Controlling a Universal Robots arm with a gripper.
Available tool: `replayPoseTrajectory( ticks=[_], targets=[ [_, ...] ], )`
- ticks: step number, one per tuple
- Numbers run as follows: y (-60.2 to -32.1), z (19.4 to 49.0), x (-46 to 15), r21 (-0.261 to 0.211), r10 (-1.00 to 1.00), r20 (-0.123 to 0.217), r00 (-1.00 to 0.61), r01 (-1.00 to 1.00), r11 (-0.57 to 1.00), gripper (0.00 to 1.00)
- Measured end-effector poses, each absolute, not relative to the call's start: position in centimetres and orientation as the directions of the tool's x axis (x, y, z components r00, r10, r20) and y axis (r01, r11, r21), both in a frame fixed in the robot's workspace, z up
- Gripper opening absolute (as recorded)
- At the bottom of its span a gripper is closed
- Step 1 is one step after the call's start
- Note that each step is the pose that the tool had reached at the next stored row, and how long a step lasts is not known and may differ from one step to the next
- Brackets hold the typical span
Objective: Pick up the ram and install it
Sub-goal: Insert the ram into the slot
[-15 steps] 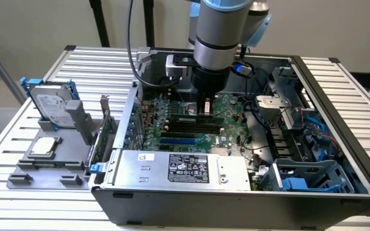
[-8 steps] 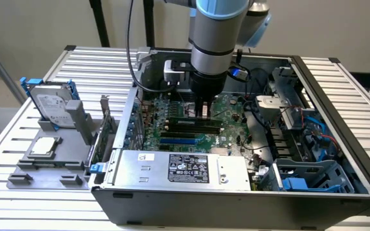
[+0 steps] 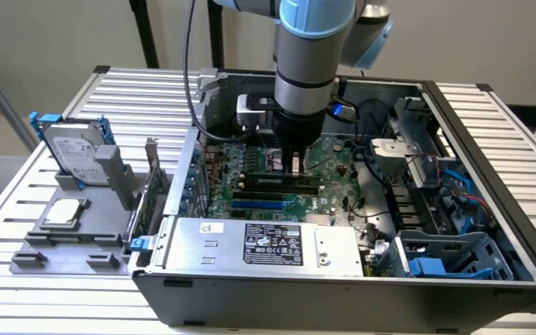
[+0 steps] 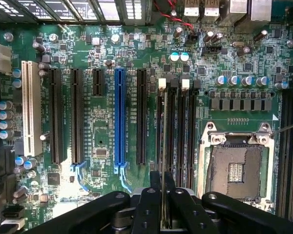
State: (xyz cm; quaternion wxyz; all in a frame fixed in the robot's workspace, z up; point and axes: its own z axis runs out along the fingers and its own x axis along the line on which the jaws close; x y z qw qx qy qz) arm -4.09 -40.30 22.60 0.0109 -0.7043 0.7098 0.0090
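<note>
My pincer (image 4: 162, 195) is clamped on the ram (image 4: 163, 146), held edge-on just above a slot (image 4: 172, 122) on the motherboard (image 4: 102, 53); pickup done, seating not yet.

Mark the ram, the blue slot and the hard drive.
ram (image 4: 163, 146): wrist view, thin top edge, between the end effector fingers.
blue slot (image 4: 119, 117): wrist view, mid-length of its body.
hard drive (image 3: 70, 150): exterior view, labelled silver face.
</note>
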Motion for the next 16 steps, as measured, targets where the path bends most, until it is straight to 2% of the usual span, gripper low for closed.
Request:
replayPoseTrajectory(
  ticks=[16],
  targets=[
    [-40.22, 22.42, -4.2, -0.002, -1.0, -0.025, -0.018, -1.0, 0.018, 0.14]
  ],
)
